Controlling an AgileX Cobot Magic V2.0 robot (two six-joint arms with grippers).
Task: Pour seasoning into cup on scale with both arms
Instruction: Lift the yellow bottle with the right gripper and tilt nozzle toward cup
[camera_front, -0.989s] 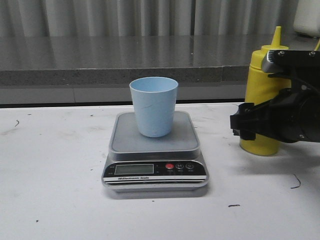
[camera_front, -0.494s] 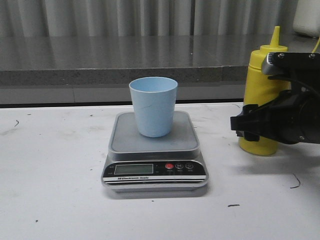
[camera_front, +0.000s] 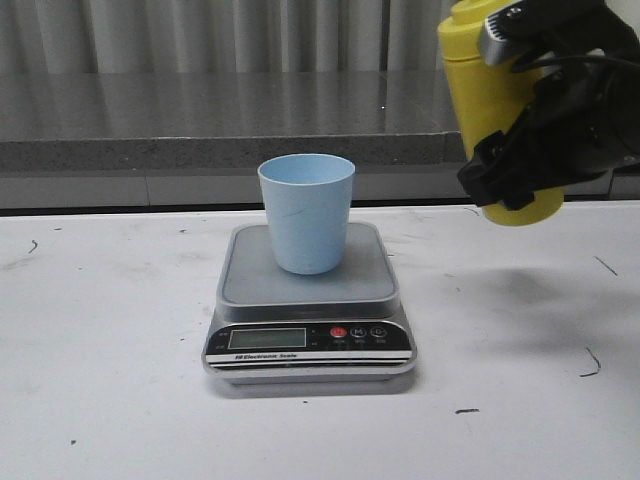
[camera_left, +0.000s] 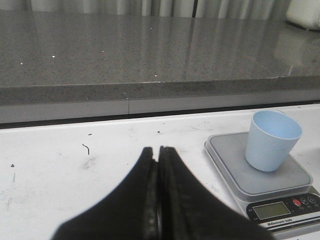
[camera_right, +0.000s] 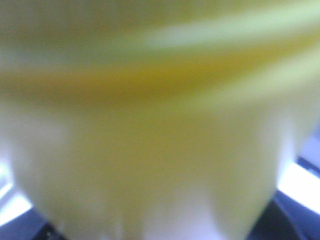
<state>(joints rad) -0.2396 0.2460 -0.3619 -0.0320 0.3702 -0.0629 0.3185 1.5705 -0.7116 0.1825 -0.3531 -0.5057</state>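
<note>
On the white table (camera_front: 110, 400) in front of me sits the scale (camera_front: 310, 300), square to the front view, its black panel with the display and the red button facing the camera. My cup (camera_front: 307, 212) stands upright on the grey platform, roughly in its middle, open mouth up, and from my left wrist I can see into it a little; it looks pale blue inside and out. Up at the right of the front view my right gripper (camera_front: 515, 165) has its black fingers clamped around the seasoning bottle (camera_front: 480, 90), pinching the yellow body from the sides. I hold the bottle clear of the table, its base hanging above the tabletop and its top cut off by the frame edge, so I cannot see the nozzle. The bottle leans slightly, its upper end toward the cup, and it hangs to the right of the scale, apart from both cup and platform. My right wrist camera shows nothing but a blurred yellow surface filling the frame. My left gripper (camera_left: 159, 165) is held well above the table, its two fingers pressed together with nothing between them, pointing toward the grey counter (camera_left: 150, 55) at the back. The scale and cup lie off to that gripper's right side, near but not touching.
</note>
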